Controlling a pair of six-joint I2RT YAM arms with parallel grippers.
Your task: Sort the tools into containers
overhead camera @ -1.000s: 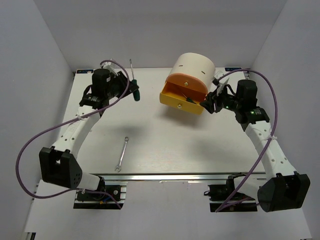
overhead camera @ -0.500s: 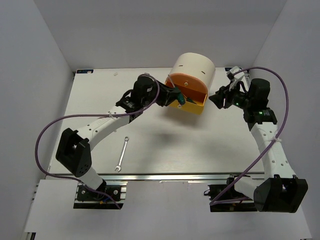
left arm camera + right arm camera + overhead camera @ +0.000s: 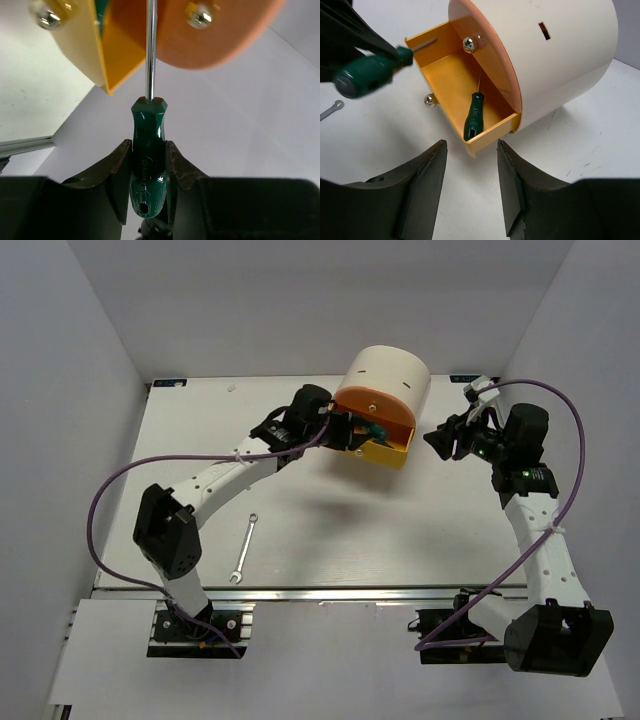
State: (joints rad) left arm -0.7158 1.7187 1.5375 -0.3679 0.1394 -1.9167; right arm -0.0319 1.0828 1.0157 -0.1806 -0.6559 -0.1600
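Seen from above, a white table [image 3: 330,530] between pale grey walls [image 3: 90,360] carries a cream drum-shaped cabinet [image 3: 395,370]; its yellow drawer [image 3: 388,452] stands pulled out. The left gripper [image 3: 348,428] is at the drawer's left side, clenched on a green-handled screwdriver [image 3: 372,430]. The right gripper [image 3: 438,438] is released and empty, right of the drawer. A flat silver wrench [image 3: 245,548] lies diagonally near the table's front edge.

Left wrist view: the glossy, faceted handle is clamped between both fingers; the polished steel shaft points straight away, toward the drawer.

Right wrist view: a second screwdriver [image 3: 473,116] lies inside the drawer, handle toward its front wall, shaft toward the cabinet.
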